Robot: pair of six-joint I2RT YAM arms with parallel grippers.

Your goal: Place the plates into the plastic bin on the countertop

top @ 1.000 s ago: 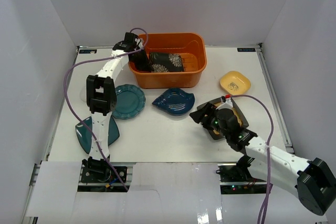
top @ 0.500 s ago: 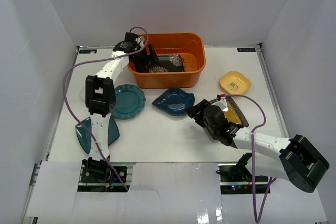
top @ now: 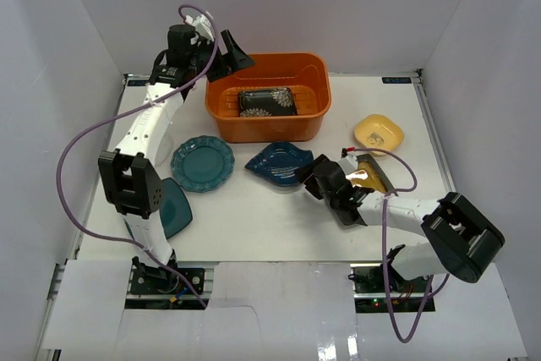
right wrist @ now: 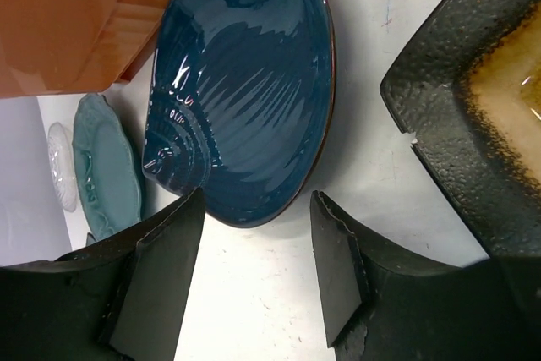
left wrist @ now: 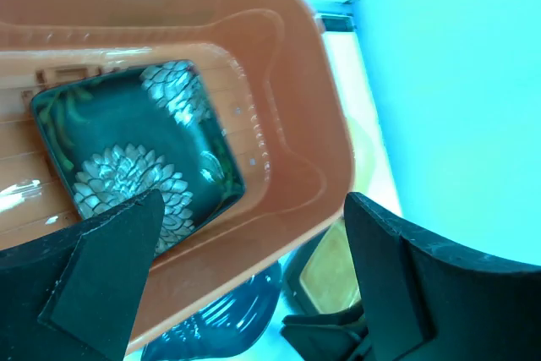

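The black floral plate (top: 266,101) lies flat in the orange plastic bin (top: 269,130). My left gripper (top: 230,51) hangs open and empty above the bin's back left corner; its wrist view looks down on that plate (left wrist: 135,154) and the bin's wall (left wrist: 296,133). On the white countertop (top: 254,221) my right gripper (top: 314,177) is low and open, with nothing between its fingers. Its fingertips (right wrist: 193,209) stand just short of the blue leaf-shaped plate's (right wrist: 245,99) near rim. The dark gold-centred plate (top: 372,177) lies right beside that gripper.
A teal round plate (top: 203,163) lies left of the leaf plate (top: 279,162). A teal square plate (top: 173,209) sits partly under the left arm. A small yellow plate (top: 378,133) is at the right. A small clear plate (right wrist: 59,166) shows beyond the teal round one.
My left gripper opened and let go of the floral plate, which dropped flat into the bin, then rose almost straight up. My right gripper slid left from the dark plate towards the leaf plate.
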